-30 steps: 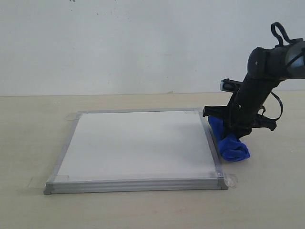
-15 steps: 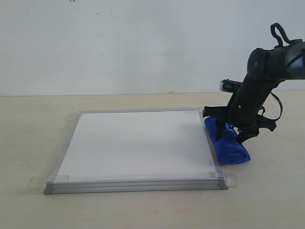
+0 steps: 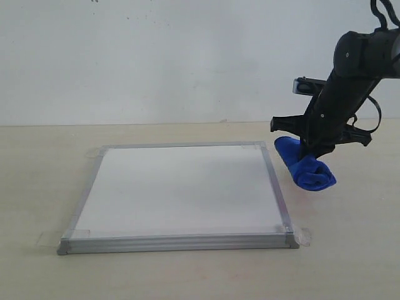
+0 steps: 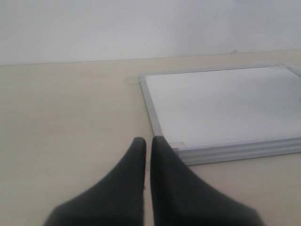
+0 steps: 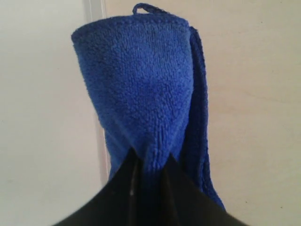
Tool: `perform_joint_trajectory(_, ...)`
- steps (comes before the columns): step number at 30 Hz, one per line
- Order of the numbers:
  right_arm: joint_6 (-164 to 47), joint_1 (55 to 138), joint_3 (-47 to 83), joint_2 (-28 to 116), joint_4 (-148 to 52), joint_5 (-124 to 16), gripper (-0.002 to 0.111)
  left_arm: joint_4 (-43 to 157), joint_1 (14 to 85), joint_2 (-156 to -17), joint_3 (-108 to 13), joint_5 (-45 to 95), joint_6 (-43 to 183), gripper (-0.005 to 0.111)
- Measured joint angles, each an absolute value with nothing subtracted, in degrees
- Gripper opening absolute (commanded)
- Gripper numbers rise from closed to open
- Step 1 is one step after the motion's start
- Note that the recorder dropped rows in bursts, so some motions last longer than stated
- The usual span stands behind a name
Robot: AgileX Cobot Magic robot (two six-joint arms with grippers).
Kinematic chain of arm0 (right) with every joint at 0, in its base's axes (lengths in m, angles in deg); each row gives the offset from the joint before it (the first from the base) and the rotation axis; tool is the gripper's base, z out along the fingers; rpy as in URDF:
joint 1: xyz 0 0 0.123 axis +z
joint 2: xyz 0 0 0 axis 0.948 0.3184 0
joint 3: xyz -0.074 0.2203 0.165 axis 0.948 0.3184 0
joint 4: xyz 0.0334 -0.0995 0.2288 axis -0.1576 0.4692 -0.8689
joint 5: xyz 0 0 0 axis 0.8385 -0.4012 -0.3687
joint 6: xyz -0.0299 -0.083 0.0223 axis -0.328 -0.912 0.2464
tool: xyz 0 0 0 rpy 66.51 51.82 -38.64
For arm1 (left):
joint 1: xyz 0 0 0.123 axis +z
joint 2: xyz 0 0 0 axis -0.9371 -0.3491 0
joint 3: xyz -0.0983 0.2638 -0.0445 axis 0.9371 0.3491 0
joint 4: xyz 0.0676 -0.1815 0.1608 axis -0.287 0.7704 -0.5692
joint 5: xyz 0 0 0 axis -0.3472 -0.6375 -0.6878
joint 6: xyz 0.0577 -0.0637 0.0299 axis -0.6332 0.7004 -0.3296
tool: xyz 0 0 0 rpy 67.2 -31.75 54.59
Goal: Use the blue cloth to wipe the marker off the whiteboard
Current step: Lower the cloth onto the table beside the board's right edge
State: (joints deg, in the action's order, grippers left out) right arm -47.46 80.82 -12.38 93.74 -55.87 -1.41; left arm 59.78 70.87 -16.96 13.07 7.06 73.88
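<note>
Versus 0.5 s ago, I see the right gripper [image 3: 311, 149] higher, jaws pinching the blue cloth [image 3: 306, 170]. The cloth now hangs off the tabletop [image 3: 356, 250], just beside the right frame of the whiteboard [image 3: 181, 187]. Left gripper [image 4: 147, 147]: jaws pressed together, well above the table near a board corner.

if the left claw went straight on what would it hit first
Probably bare table: the shut left claw aims just beside a corner of the whiteboard, though depth is unclear.
</note>
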Motion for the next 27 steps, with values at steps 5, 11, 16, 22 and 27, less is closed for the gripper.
perform_joint_trajectory(5,-47.61,80.82,-12.38,93.74,-56.10,-1.29,0.000,59.78,70.87,-16.96,13.07,7.06,73.88,0.004)
perform_joint_trajectory(11,-47.61,80.82,-11.83,93.69,-56.08,-2.04,0.000,59.78,70.87,-16.96,13.07,7.06,73.88,0.004)
perform_joint_trajectory(16,-47.61,80.82,-10.59,93.69,-56.22,-3.21,0.000,59.78,70.87,-16.96,13.07,7.06,73.88,0.004)
perform_joint_trajectory(22,-46.84,80.82,-10.50,94.08,-57.04,-4.20,0.000,59.78,70.87,-16.96,13.07,7.06,73.88,0.004)
perform_joint_trajectory(27,-46.75,80.82,-10.36,96.20,-58.08,-4.45,0.000,59.78,70.87,-16.96,13.07,7.06,73.88,0.004)
